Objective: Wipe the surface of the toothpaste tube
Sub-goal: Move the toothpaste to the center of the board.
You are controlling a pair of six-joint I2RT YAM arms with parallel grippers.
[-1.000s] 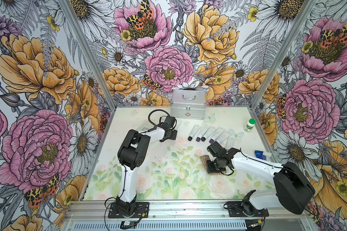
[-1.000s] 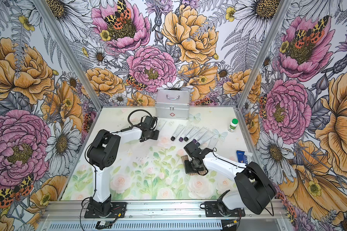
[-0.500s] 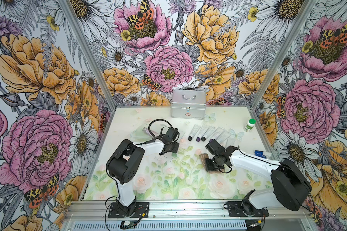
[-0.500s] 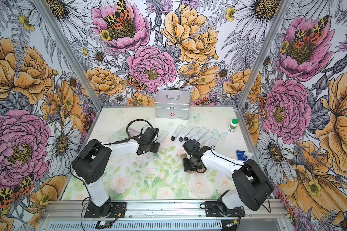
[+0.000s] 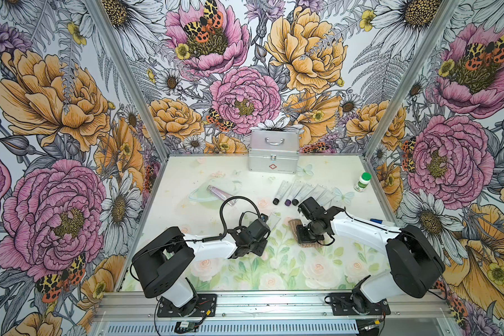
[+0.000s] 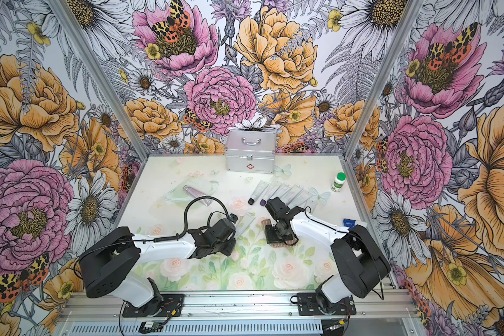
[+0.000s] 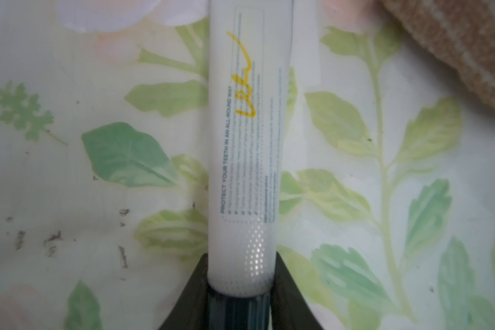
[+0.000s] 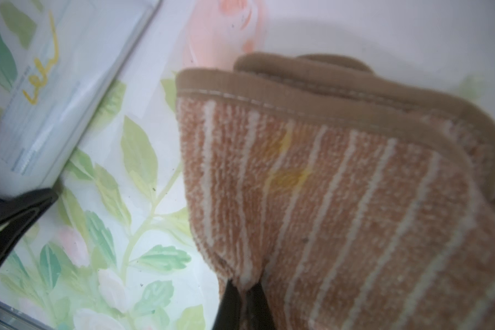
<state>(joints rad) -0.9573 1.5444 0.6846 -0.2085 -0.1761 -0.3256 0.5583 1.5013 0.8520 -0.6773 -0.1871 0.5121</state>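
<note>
Robot test booth: floral wall panels (image 5: 245,96), aluminium frame (image 5: 127,78), base rail (image 5: 274,302).

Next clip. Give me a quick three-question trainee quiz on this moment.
1. True or false: the left claw grips the toothpaste tube by its cap end.
2. What colour is the scribble on the tube? A red, B yellow, C black.
3. Fill in: the right claw is shut on the striped ____.
Key: 1 true; 2 B; 3 cloth.
</note>
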